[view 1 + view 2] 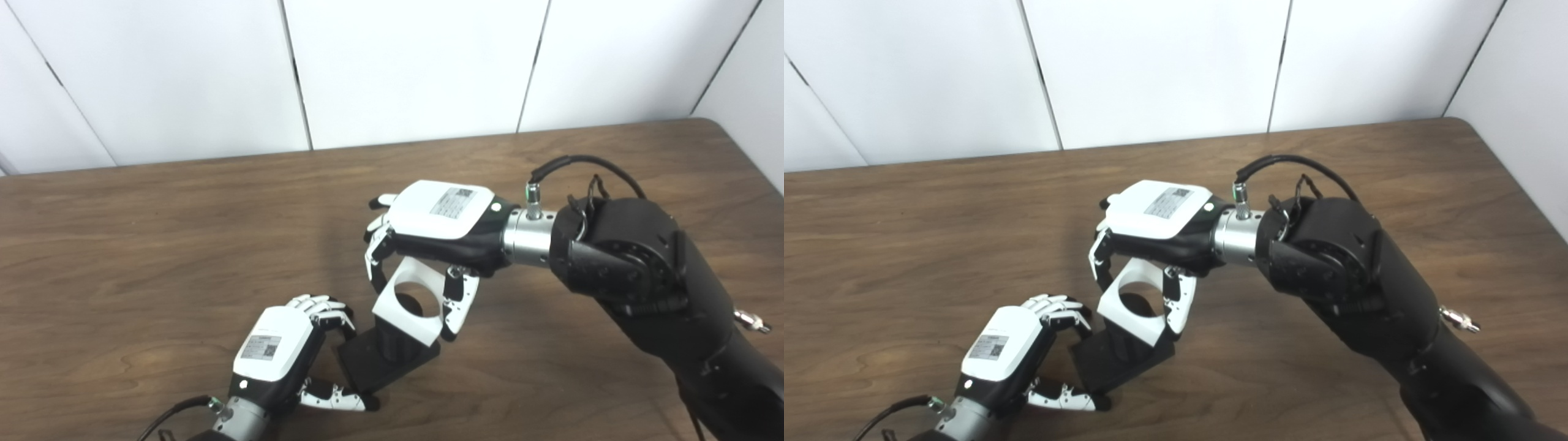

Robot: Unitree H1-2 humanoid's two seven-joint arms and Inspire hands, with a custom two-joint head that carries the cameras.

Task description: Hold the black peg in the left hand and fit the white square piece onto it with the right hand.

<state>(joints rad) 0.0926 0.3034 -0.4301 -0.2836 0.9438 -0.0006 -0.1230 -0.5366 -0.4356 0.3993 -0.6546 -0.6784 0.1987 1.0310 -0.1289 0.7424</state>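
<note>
Bench (153, 245): brown wood grain, white panelled wall behind; its near edge is cut off by the bottom of both views.

Black peg (392, 343): a short round post on a flat black square base, resting on the bench low in the middle of the scene. Only the post's top — seen as a dark disc through the white piece's hole — and part of its side show; the rest is masked by the white piece.

White square piece (422, 327): a white block with a large round hole, held tilted over the peg, the post's top still below the hole. It is not seated down onto the base; its lower edge hangs well above the base.

Left hand (278, 352): arm enters at the bottom left, mostly cut off by the frame edge. The fingers (318, 306) curl over the far edge of the black base and the thumb lies along its near edge — closed on the peg's base. The contact under the palm is hidden.

Right hand (1151, 226): palm down above the white piece, the black forearm filling the lower right and running out of frame. Its fingers (1102, 263) press the piece's left side and the thumb its right side, clamped on it. The fingertips behind the piece are hard to make out.
</note>
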